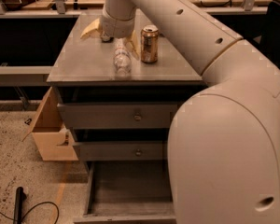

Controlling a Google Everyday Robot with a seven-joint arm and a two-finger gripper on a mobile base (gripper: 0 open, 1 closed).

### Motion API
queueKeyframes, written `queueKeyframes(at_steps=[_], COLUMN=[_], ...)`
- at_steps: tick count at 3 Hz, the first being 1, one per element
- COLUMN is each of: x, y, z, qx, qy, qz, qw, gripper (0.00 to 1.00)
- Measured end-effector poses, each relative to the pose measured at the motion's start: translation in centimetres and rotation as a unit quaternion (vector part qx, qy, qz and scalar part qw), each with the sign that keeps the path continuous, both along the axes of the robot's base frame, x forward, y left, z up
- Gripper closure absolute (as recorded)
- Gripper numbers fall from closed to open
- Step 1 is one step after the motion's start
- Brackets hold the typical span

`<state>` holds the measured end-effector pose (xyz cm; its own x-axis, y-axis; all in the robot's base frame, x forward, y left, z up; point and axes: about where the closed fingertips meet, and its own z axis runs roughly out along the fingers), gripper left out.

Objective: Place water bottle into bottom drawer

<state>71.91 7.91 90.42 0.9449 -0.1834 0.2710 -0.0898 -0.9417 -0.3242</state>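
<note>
Gripper [110, 44] over far end of water bottle [122, 62], axis front-to-back

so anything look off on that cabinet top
The small clear plastic water bottle lies on its side beside the upright gold-brown soda can. The tool hangs open over its far end. No spill shows.

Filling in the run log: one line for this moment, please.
phase: pre-grasp | bottle: lying on cabinet top, unheld | hand: open, above its far end | can: upright beside bottle | drawer: open
</note>
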Motion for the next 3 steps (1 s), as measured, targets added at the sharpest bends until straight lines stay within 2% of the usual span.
queueKeyframes(at_steps=[1,2,3], x=[1.2,3.2,3.4], y=[0.5,-0.3,0.1], z=[-1.4,-2.2,-4.2], qx=[-0.021,-0.035,-0.047], qy=[0.001,0.000,0.019], qz=[0.007,-0.010,-0.005], qw=[0.9997,0.9994,0.9987], gripper=[0.00,0.18,0.42])
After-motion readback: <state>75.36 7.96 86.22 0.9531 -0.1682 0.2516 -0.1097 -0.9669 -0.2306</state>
